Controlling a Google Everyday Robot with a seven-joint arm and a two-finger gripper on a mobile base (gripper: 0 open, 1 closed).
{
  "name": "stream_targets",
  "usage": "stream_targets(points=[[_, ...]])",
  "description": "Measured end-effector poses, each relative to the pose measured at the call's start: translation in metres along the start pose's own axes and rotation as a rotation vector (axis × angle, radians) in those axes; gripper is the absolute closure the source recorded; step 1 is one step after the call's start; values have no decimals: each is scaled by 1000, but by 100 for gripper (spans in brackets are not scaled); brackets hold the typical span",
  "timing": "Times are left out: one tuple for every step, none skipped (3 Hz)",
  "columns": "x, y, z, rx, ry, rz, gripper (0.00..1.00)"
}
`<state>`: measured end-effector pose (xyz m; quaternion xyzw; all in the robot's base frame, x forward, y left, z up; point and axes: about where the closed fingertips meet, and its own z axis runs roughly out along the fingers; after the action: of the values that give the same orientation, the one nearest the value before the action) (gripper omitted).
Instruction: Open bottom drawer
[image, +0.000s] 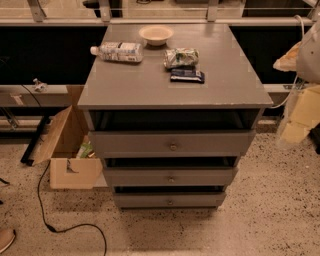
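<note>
The grey cabinet (165, 85) stands in the middle of the camera view with three drawers stacked in its front. The bottom drawer (150, 200) is the lowest and narrowest-looking grey front, near the floor, with a small round knob (170, 202) at its centre. Its front sits in line under the middle drawer (145, 178) and looks shut. The top drawer (135, 143) is the widest, with a brass-coloured knob. My gripper (296, 125) is a blurred cream shape at the right edge, beside the cabinet's top right corner, well above and right of the bottom drawer.
On the cabinet top lie a white bowl (156, 34), a plastic bottle (117, 51) on its side, a green snack bag (181, 57) and a dark packet (187, 75). An open cardboard box (65, 155) stands left of the cabinet. A black cable (47, 220) runs across the speckled floor.
</note>
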<state>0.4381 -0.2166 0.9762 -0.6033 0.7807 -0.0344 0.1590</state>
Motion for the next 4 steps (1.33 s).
stream_targets(points=[[0, 0, 0, 2, -1, 0, 0], [10, 2, 35, -36, -44, -8, 0], [27, 9, 94, -114, -114, 14, 0], [44, 25, 163, -219, -180, 60, 0]])
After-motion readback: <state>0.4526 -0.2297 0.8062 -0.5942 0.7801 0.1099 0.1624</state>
